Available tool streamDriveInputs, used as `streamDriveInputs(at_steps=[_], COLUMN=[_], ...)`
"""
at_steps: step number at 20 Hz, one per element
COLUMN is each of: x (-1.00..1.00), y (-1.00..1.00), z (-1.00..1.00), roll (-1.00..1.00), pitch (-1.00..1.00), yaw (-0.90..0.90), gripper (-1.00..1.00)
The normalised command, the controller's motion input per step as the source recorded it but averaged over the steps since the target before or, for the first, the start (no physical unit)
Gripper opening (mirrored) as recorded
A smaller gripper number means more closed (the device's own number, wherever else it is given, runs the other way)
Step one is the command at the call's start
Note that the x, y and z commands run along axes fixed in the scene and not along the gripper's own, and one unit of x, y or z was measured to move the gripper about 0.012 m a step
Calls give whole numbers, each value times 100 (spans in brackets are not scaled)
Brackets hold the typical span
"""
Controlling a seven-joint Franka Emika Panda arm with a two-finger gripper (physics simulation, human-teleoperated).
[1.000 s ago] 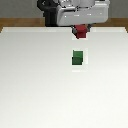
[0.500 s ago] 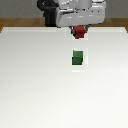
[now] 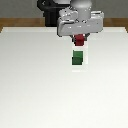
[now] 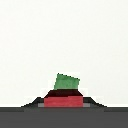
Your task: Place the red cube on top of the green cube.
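The arm has come down in the last second: from my remote station I see it lower over the far part of the white table (image 3: 30,85), the red cube carried down beneath it and the green cube where it was.

In the exterior view, the gripper (image 3: 79,41) hangs below the grey wrist block, clamped on the red cube (image 3: 79,40), which shows as a small dark red block lifted off the table. The green cube (image 3: 76,58) rests on the table just below it in the picture, nearer the table's middle than its far edge, a narrow strip of white showing between the two. I cannot tell from this view whether the red cube is directly above the green one or farther back. Both sit close to the table's centre line, well away from either side edge.

In the wrist view, the red cube (image 4: 63,99) fills the space between the dark fingertips, pinched from both sides. The green cube (image 4: 67,81) appears just beyond it, slightly turned, flat on the white table (image 4: 30,45).
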Motion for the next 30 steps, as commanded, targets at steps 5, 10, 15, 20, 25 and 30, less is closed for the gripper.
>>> streamDriveInputs(at_steps=[5,10,15,20,25,30], x=[20,0,0,0,0,0], y=[0,-20,0,0,0,0], z=[-40,-20,-40,0,0,0], roll=[0,0,0,0,0,0], pitch=[0,0,0,0,0,0], yaw=[0,0,0,0,0,0], gripper=[-100,-100,100,100,100,100])
